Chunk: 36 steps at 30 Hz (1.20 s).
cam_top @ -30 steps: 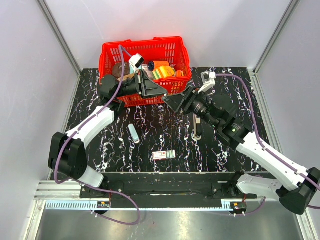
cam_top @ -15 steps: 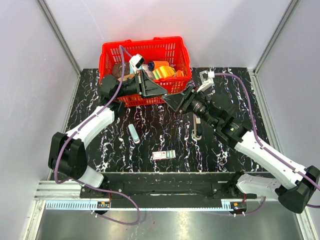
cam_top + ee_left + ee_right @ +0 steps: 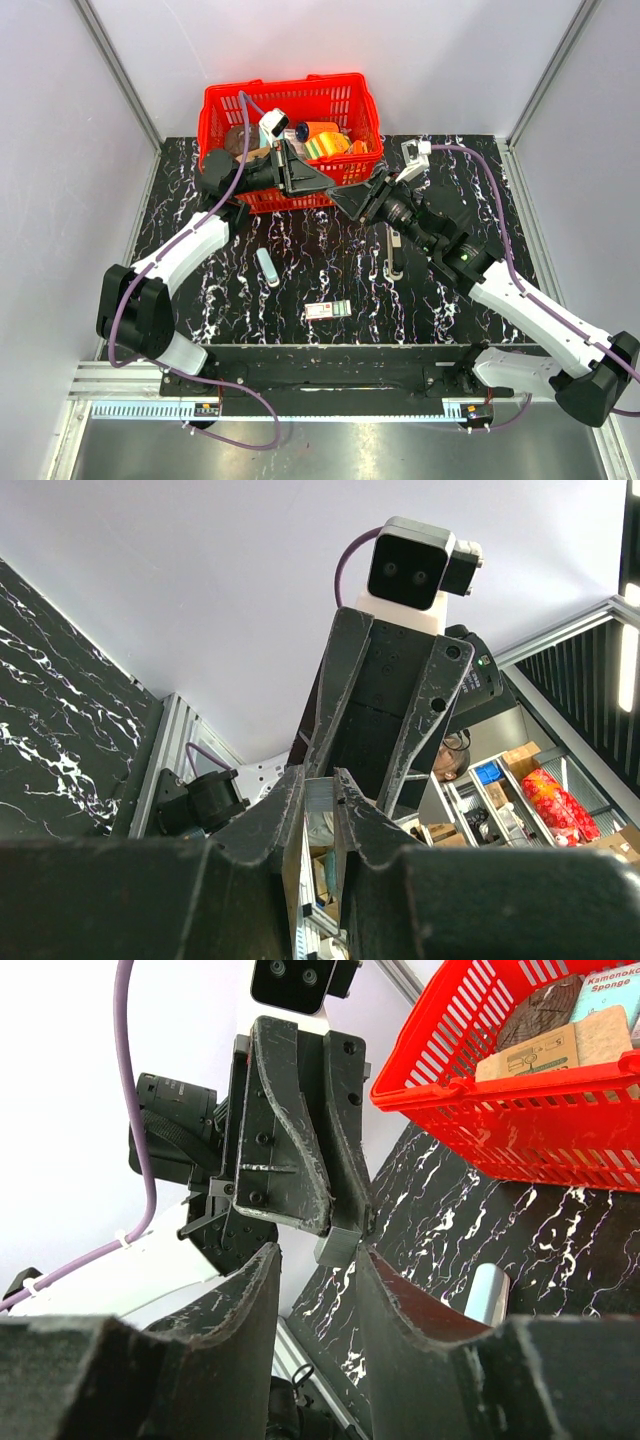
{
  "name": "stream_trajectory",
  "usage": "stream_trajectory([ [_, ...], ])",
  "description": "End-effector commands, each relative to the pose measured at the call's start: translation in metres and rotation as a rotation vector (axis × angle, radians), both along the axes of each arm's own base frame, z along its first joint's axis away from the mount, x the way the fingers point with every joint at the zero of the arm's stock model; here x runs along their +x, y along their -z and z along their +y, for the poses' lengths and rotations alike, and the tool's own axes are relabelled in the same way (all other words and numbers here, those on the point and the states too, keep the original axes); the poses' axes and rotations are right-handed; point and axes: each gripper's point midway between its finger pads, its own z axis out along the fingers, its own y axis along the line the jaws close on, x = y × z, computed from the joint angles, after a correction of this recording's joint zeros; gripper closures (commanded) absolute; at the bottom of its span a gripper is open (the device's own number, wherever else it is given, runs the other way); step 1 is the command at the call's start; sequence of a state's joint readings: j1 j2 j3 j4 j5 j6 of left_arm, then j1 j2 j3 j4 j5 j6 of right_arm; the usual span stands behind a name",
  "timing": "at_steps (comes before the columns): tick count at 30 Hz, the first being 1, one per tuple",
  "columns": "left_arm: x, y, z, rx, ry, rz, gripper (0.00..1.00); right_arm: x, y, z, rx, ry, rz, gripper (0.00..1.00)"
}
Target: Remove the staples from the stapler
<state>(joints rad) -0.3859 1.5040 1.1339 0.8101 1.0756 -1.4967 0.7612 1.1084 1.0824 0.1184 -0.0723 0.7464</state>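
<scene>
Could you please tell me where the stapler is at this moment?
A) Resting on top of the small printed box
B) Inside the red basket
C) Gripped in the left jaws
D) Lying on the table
D: the top view shows the stapler lying flat on the table beside the right arm, with neither pair of jaws on it.

Right claw (image 3: 318, 1265) parted, left claw (image 3: 335, 1228) facing it, red basket (image 3: 450, 1090) upper right.

Right wrist view: "Kamenoko Sponge" on pale blue package (image 3: 606, 988) in red basket (image 3: 520, 1130). Print on brown cardboard pack (image 3: 540, 1052) beside it illegible. Small printed box (image 3: 329, 310) on table (image 3: 300, 245): illegible.
</scene>
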Motion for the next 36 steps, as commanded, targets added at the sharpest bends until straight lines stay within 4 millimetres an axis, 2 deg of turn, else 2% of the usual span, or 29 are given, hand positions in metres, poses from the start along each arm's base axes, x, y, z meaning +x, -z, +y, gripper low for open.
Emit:
stream_trajectory([
  [1, -0.015, -0.019, 0.002, -0.029, 0.008, -0.076, 0.90, 0.000, -0.024, -0.003, 0.061, -0.002, -0.057, 0.59],
  [6, -0.015, -0.019, 0.002, -0.028, 0.008, -0.078, 0.90, 0.001, -0.021, -0.001, 0.065, -0.006, -0.048, 0.60],
  [21, -0.016, -0.018, 0.002, -0.023, 0.006, -0.088, 0.88, 0.002, -0.021, -0.003, 0.074, -0.003, -0.045, 0.75],
  [28, -0.016, -0.017, 0.002, -0.002, -0.006, -0.107, 0.80, -0.001, -0.017, -0.006, 0.064, 0.002, -0.036, 0.76],
  [36, -0.015, -0.019, 0.003, 0.015, -0.016, -0.138, 0.59, -0.007, -0.007, -0.012, 0.044, -0.001, -0.010, 0.78],
])
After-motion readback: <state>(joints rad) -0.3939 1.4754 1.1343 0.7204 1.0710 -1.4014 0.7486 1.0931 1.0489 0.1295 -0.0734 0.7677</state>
